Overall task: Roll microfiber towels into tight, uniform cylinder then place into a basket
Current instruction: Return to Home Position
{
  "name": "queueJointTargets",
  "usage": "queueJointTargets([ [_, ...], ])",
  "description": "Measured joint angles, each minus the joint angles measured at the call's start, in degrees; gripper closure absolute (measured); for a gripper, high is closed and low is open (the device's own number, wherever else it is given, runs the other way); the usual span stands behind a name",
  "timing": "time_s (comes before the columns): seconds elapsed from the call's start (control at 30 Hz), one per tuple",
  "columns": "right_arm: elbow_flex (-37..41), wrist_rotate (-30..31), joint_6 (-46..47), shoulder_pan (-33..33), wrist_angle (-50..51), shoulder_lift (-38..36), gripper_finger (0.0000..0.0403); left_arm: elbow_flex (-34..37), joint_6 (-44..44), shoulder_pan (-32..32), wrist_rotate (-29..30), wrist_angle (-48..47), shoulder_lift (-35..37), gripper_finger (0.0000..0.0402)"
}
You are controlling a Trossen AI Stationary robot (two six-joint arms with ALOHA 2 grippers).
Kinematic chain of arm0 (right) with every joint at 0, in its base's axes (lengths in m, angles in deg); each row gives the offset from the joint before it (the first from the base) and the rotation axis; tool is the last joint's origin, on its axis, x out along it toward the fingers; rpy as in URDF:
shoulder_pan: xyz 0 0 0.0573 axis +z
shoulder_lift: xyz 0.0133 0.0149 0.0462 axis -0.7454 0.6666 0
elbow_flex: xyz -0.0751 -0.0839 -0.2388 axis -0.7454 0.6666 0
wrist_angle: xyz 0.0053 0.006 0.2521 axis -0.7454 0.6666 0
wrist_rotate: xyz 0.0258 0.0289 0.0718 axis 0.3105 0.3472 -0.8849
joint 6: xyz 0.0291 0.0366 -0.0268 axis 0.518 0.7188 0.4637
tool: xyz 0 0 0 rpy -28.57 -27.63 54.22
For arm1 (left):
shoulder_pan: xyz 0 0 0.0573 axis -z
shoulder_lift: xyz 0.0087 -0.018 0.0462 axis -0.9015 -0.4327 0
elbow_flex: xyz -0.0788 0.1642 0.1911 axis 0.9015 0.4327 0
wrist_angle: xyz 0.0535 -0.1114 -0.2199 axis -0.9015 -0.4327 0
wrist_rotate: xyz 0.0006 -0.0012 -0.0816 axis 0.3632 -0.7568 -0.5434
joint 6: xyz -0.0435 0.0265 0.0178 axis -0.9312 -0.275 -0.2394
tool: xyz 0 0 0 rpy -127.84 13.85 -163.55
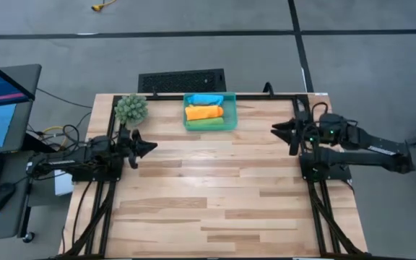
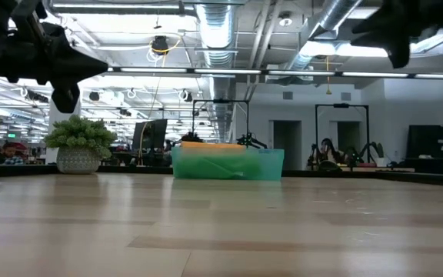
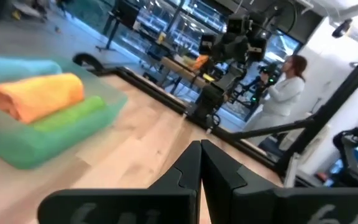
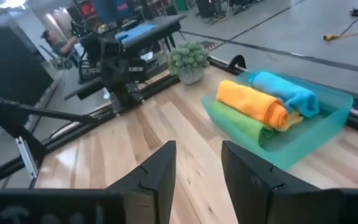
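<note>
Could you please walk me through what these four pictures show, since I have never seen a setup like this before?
This is a robot with two dark arms at a wooden table. One picture looks straight down from above, one looks level across the tabletop, and the other two come from cameras on each arm's wrist. The left gripper is shut and holds nothing; in its wrist picture the two fingers touch. The right gripper is open and also empty. Both hang above the table's sides. At the far edge sits a teal basket holding rolled towels: a blue towel, an orange towel and a green towel, with a bit of yellow towel under the orange. Beside it stands a small potted plant. A person stands in the room beyond.
</note>
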Motion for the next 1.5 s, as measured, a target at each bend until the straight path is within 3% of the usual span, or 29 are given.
queueJointTargets([
  [0.4,10.8,2.33,2.68,1.91,0.25,-17.96,0.025,0.02,15.36,0.0,15.86,1.9,0.0,0.0401],
  [0.53,13.67,5.19,2.8,1.34,0.16,-23.2,0.0253,0.04,17.51,-0.02,14.3,1.79,0.0,0.0401],
  [0.7,16.18,7.7,2.75,0.61,-0.42,-22.22,0.0255,0.04,17.97,-0.02,14.35,1.69,-0.11,0.0401],
  [1.2,27.49,7.75,6.12,-0.13,-9.73,-23.04,0.0266,0.04,20.69,-0.04,9.56,1.12,-0.11,0.0401],
  [1.5,27.98,7.6,5.32,0.09,-10.46,-22.95,0.027,0.04,20.12,-0.05,9.74,1.07,-0.12,0.0401],
])
